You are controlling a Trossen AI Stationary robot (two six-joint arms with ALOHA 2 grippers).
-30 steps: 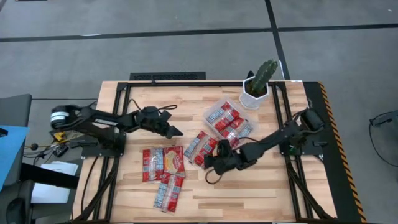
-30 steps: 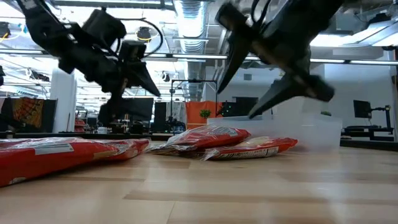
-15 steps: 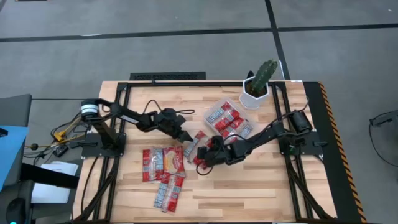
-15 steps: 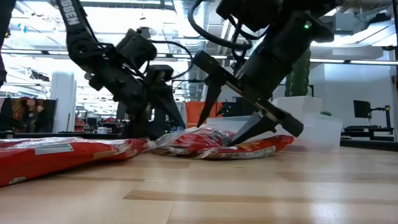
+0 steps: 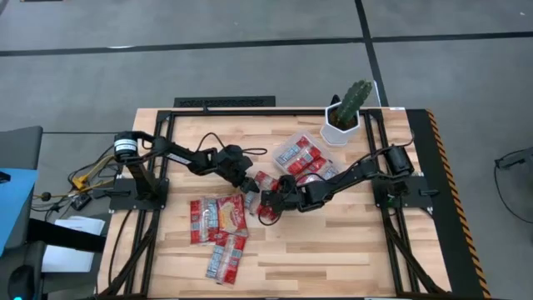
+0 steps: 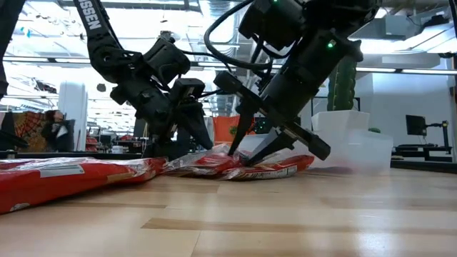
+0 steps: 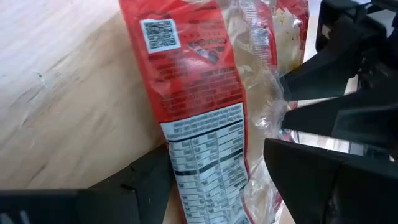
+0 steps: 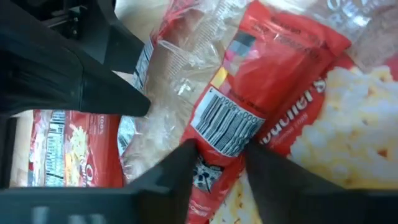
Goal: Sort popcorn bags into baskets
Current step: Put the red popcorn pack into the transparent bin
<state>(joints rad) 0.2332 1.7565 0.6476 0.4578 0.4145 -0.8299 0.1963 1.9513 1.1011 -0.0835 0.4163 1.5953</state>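
Both grippers straddle shiny red-and-white popcorn bags (image 5: 265, 190) mid-table beside the clear plastic tray basket (image 5: 286, 146): left gripper (image 7: 214, 186) spread wide, right gripper (image 8: 217, 163) narrowed, apparently poised to lift for sorting.

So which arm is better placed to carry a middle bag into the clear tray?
Probably right. The right tool already straddles a bag in the middle pile, and its arm reaches past the clear tray. The left tool, also open over a bag, sits farther away.
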